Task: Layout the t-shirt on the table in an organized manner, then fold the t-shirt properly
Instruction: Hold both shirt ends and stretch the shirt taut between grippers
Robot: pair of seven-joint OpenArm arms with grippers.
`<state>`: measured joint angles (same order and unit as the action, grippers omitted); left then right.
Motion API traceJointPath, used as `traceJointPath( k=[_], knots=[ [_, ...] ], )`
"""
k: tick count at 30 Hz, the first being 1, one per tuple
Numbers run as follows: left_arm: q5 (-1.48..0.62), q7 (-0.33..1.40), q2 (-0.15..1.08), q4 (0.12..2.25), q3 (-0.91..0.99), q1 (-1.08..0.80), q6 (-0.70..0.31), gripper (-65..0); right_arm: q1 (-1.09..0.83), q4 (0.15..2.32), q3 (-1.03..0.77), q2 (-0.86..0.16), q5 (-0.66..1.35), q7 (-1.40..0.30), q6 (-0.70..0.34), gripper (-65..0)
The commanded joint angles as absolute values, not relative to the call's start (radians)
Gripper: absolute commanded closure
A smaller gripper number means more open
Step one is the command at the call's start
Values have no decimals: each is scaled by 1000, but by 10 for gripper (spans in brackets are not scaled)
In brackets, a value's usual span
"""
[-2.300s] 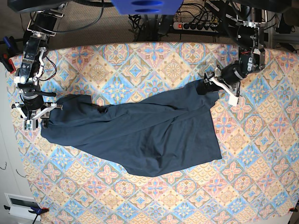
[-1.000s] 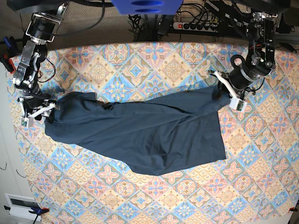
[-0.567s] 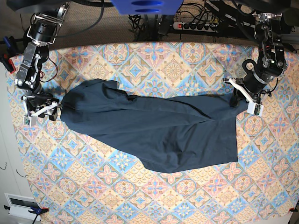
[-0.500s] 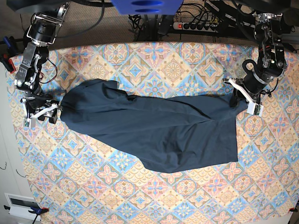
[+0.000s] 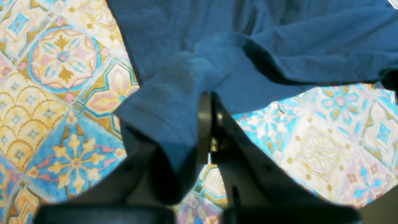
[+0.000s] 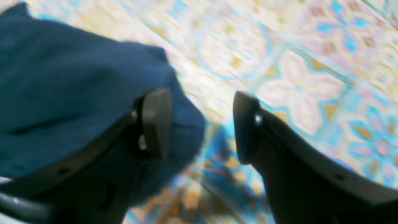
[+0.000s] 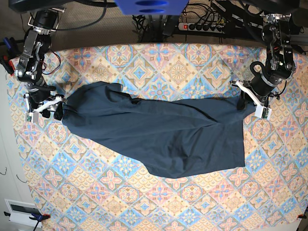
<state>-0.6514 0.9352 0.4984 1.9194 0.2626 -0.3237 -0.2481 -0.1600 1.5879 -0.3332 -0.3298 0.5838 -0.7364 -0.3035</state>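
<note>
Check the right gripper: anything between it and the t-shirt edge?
Nothing visible. The right gripper is open with the t-shirt edge directly beside it; one finger lies against the cloth, and only bare table shows in the gap. The left gripper is shut on the t-shirt.

Both arms are built of black segmented links with exposed cabling; black gripper fingers (image 6: 155,124) carry small silver screws, with white brackets behind.
</note>
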Motion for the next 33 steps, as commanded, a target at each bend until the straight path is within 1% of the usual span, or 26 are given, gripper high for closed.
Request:
traceJointPath(
  k=[1, 8, 16, 33],
  knots=[
    [-662, 914, 513, 1934, 272, -315, -249, 0, -151, 1592, -338, -348, 593, -716, -308, -307],
    [-662, 914, 513, 1934, 271, -314, -249, 0, -148, 1532, -286, -348, 590, -717, -308, -307],
    [-662, 914, 513, 1934, 271, -314, -249, 0, -150, 1526, -216, -348, 590, -716, -308, -306],
    [-662, 914, 512, 1934, 269, -312, -249, 0, -154, 1443, -188, -348, 590, -716, -308, -303]
  ],
)
